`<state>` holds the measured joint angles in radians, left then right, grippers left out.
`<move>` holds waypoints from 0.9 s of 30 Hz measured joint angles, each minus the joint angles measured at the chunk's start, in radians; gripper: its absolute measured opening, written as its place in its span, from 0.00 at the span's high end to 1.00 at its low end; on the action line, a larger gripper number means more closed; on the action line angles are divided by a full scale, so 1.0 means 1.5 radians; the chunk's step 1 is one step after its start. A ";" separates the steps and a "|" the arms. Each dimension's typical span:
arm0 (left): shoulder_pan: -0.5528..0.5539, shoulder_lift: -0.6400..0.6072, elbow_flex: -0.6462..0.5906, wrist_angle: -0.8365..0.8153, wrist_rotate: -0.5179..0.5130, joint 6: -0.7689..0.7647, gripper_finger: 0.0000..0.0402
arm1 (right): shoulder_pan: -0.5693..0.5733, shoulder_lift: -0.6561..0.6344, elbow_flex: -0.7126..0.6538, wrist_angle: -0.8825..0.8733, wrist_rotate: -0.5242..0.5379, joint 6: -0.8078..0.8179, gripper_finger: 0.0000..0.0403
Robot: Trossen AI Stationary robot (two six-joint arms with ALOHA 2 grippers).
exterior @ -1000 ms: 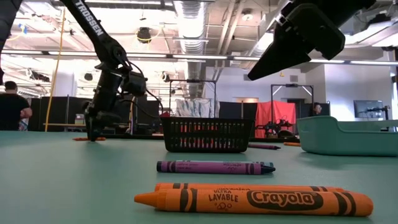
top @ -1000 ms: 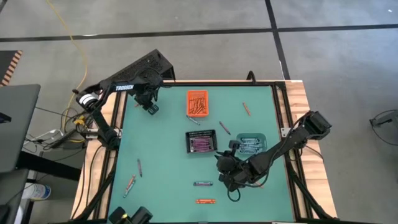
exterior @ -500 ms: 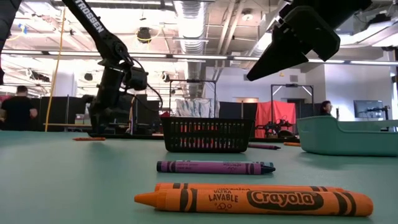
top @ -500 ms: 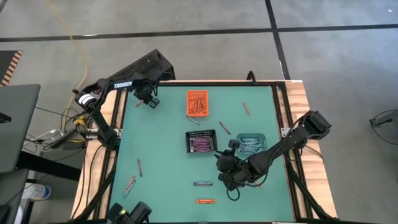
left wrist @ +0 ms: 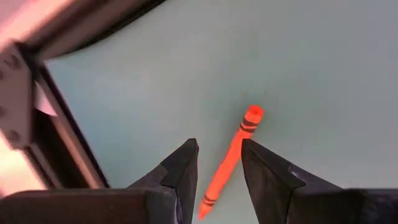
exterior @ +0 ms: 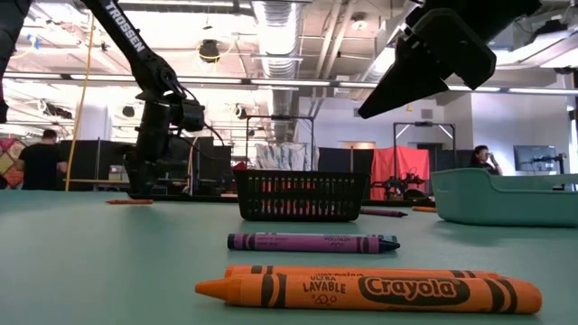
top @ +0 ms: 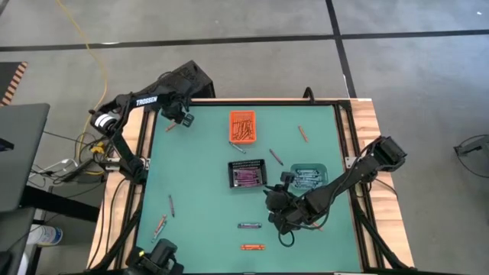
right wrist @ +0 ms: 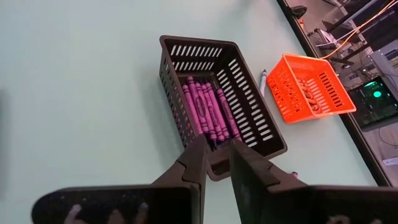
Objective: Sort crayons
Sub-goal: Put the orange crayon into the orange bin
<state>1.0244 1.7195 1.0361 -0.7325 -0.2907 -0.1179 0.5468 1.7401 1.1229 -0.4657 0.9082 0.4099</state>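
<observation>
An orange crayon [left wrist: 231, 157] lies flat on the green mat near the far left corner [top: 170, 127]. My left gripper [left wrist: 219, 155] hangs open just above it, one finger on either side, touching nothing. My right gripper [right wrist: 216, 148] hovers with a narrow gap between its fingers. It is above the near end of the black mesh bin [right wrist: 221, 102], which holds purple crayons [right wrist: 208, 112]. Nothing shows between its fingers. Loose crayons lie at the near edge: an orange one [exterior: 366, 291] and a purple one [exterior: 312, 242].
An orange bin [top: 243, 126] stands at the far middle and a teal bin [top: 309, 176] right of the black one. More loose crayons lie at the left [top: 171, 205] [top: 159, 226] and at the far right [top: 302, 134]. The table's frame [left wrist: 56, 130] runs close beside my left gripper.
My left gripper has moved toward the table's far edge, risen a little off the mat and rolled about its own axis, its fingers still open. The orange crayon under it has stayed on the mat.
</observation>
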 joint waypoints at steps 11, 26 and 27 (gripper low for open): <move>0.008 0.012 -0.002 0.027 0.031 -0.040 0.80 | 0.000 0.000 0.000 0.000 -0.014 0.000 0.82; 0.002 0.038 -0.005 0.043 0.111 -0.042 0.89 | 0.000 0.001 0.000 0.000 -0.014 0.000 0.82; 0.002 0.040 -0.004 0.043 0.122 -0.044 0.89 | 0.000 0.001 0.000 0.000 -0.014 0.000 0.82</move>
<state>1.0275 1.7799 1.0298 -0.6682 -0.1072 -0.1842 0.5472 1.7409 1.1229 -0.4657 0.8875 0.4099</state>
